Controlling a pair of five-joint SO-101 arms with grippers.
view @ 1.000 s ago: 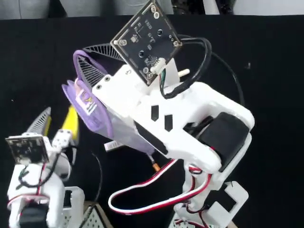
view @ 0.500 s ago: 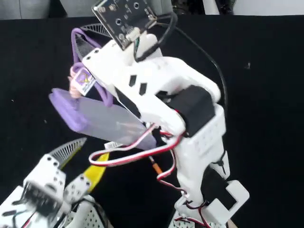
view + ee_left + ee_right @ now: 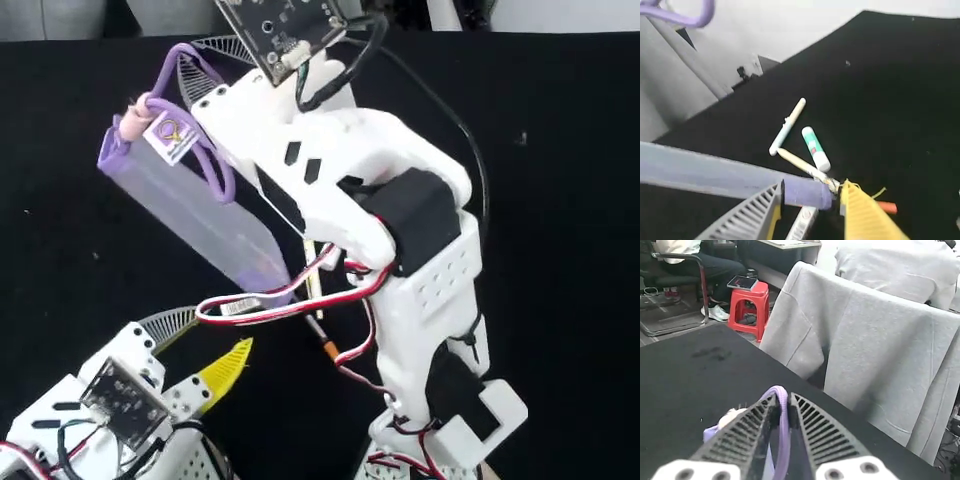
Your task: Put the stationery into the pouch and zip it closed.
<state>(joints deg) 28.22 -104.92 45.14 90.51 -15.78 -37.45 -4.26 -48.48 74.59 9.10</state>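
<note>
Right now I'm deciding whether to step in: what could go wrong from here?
The pouch hangs by its strap in the right end effector; it might swing or slip. The open left end effector is short of its lower end and could miss. A drop may scatter the pen and glue stick.

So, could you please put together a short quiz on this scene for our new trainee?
1. True or false: the right gripper is shut on the purple loop of the pouch.
2. Which item lies beside the pen on the table? A) glue stick B) scissors C) stapler
3. Fill in: the left gripper is ___ (open or shut).

Key: 1 true; 2 A; 3 open.
</note>
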